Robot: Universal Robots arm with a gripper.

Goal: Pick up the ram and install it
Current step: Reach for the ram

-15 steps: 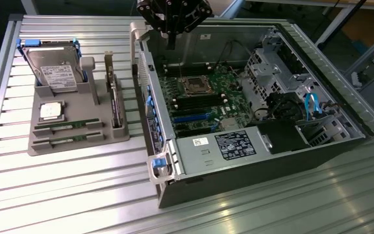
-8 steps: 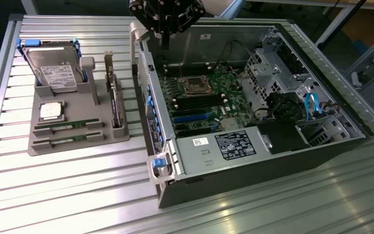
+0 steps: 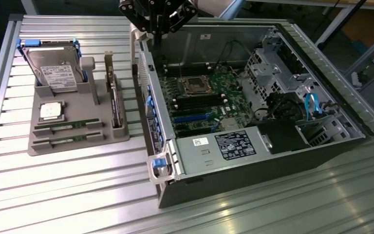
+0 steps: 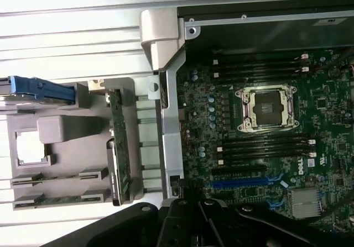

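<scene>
Place: a robot lab or workshop | Why: a big metal table (image 3: 76,195) made of long strips | an open computer box (image 3: 239,181) on it | a gray tray (image 3: 76,147) of computer parts at its 9 o'clock | a robot arm (image 3: 221,6) at 12 o'clock | metal frame bars (image 3: 334,24) at 1 o'clock

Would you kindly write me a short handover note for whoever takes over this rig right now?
Gripper: shut and holding nothing, high above the edge of the open computer case that is nearest the tray.
Ram: two ram sticks sit in the front slots of the gray tray, on the exterior view's left of the case.
Done: nothing that shows; neither stick is lifted.
Left: pick-up and installation. The motherboard's memory slots look empty.
</scene>
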